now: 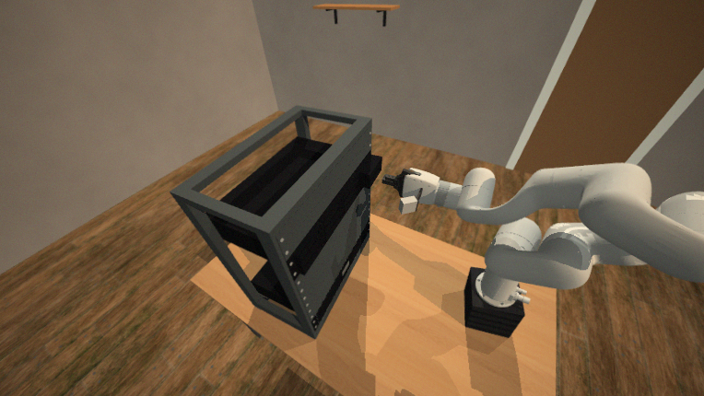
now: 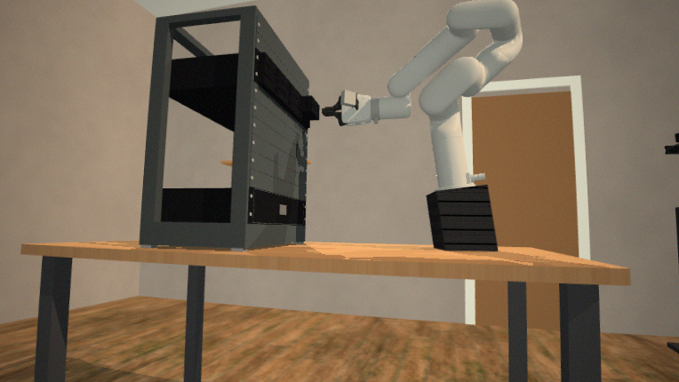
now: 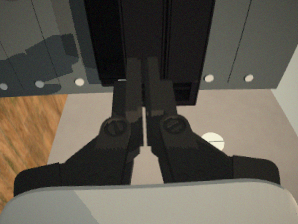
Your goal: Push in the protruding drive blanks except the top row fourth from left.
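The rack (image 2: 244, 142) stands on the surface (image 2: 546, 273), and the dark chassis (image 2: 203, 83) sits high in it. From the rack's front face, one blank (image 2: 312, 107) at the far end of the chassis front plainly stands proud of its neighbours. The jaws (image 2: 326, 112) are nearly shut on nothing, with a narrow gap left between the fingertips.

What the coming push depends on: the proud blank lies straight ahead of the jaws, along the line the fingers point, and its long axis runs into the rack along that same line. From the side the tip is just off the blank's face, with a sliver of wall between them, so apart rather than touching. In the wrist view the fingertips overlap the lower part of a dark block (image 3: 166, 16) that juts toward the camera; which row this blank belongs to cannot be told from these views.

My judgement is that a straight advance toward the rack would meet the blank squarely; if off-centre, it would rather nudge the rack.
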